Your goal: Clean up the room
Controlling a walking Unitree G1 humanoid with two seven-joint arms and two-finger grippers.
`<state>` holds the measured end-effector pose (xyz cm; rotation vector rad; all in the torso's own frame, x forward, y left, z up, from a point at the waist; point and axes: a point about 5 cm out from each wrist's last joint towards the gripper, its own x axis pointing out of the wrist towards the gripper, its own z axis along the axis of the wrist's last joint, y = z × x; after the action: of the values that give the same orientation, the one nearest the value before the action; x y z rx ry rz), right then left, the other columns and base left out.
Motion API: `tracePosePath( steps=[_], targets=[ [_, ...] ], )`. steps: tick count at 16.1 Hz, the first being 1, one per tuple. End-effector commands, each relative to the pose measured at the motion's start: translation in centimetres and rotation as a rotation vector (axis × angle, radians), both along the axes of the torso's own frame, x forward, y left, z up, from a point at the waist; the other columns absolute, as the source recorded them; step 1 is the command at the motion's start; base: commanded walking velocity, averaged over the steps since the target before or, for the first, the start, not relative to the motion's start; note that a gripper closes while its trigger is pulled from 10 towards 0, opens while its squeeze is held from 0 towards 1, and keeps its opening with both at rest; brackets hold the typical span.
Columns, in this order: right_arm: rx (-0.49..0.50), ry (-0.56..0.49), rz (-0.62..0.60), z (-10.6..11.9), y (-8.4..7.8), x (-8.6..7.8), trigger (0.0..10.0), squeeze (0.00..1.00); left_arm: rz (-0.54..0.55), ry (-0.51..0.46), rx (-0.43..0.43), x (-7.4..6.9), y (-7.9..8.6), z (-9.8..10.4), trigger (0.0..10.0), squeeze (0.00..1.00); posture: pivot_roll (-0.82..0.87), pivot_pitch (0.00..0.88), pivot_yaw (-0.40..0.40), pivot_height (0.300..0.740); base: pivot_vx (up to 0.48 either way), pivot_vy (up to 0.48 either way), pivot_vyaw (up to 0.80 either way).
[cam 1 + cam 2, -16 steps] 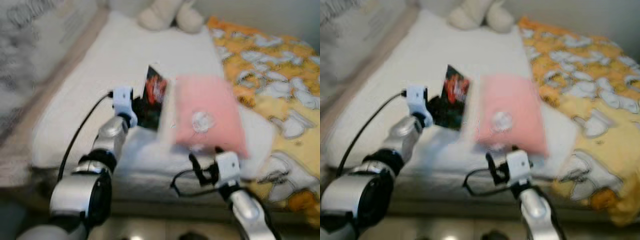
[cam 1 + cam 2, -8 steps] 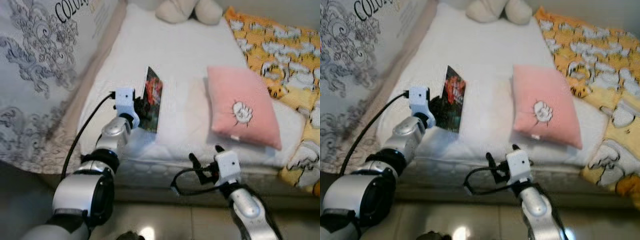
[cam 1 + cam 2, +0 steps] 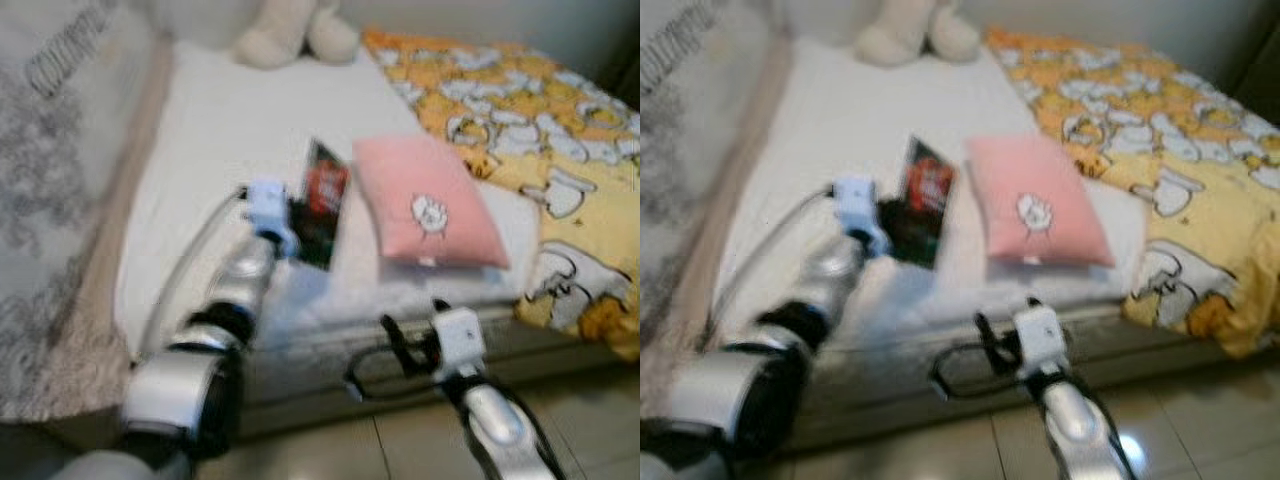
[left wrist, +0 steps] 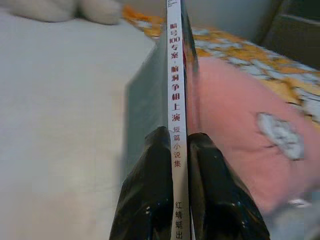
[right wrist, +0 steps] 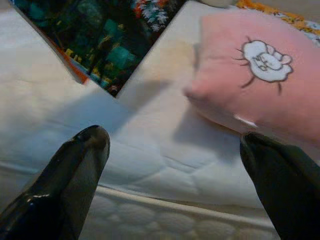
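Note:
My left gripper point(image 3: 295, 215) is shut on a thin book point(image 3: 322, 203) with a dark, red-printed cover, held on edge over the white bed point(image 3: 230, 130). In the left wrist view the two black fingers point(image 4: 150, 195) pinch the book's white spine point(image 4: 176, 100), which carries printed characters. A pink pillow point(image 3: 425, 200) with a small white sheep motif lies just right of the book. My right gripper point(image 3: 410, 325) hangs open below the mattress edge, and its wrist view shows its fingers point(image 5: 75, 175) wide apart, with the book cover point(image 5: 100, 45) and pillow point(image 5: 255, 80) beyond them.
A cream plush toy point(image 3: 290, 35) sits at the head of the bed. A yellow and orange patterned blanket point(image 3: 540, 150) covers the right side. A grey patterned fabric point(image 3: 50, 200) hangs along the left. Tiled floor point(image 3: 400, 440) lies below the bed.
The camera has swung, so the whole scene has shifted and blurred. The left gripper still holds the book upright, and the right gripper stays open at the mattress edge.

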<state>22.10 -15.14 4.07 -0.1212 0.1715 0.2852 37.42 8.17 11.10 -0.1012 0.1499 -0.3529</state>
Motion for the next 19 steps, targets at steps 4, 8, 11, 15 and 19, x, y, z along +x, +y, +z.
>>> tracePosePath(
  steps=[4,8,11,15,19],
  targets=[
    [0.0,-0.028,0.021,0.7,0.4,0.2,10.0,0.0,0.045,-0.002,-0.062,0.9,-0.4,1.6,0.0,0.0,-0.1,0.0,-0.042,0.74,0.352,0.0,0.0],
    [-0.01,-0.024,0.07,1.1,0.5,-0.6,10.0,0.0,0.142,0.105,-0.221,1.6,-0.2,2.3,0.0,0.0,-0.13,0.0,-0.058,0.74,0.0,0.0,0.56],
    [-0.013,0.015,0.09,1.0,0.4,-2.1,10.0,0.0,0.182,0.342,-0.692,1.0,-3.8,2.0,0.0,0.0,-0.17,0.009,-0.056,0.74,0.0,0.0,0.48],
    [-0.021,0.042,0.106,1.4,0.3,-3.5,10.0,0.0,0.188,0.451,-0.761,-0.4,-5.9,0.3,0.0,0.0,-0.23,0.071,-0.081,0.74,0.0,0.0,0.0],
    [-0.066,0.094,0.119,2.0,-0.9,-6.2,10.0,0.0,0.068,0.562,-0.593,-3.7,-8.9,-3.4,0.0,0.0,-0.34,0.115,-0.112,0.74,0.0,0.0,0.0]
  ],
)
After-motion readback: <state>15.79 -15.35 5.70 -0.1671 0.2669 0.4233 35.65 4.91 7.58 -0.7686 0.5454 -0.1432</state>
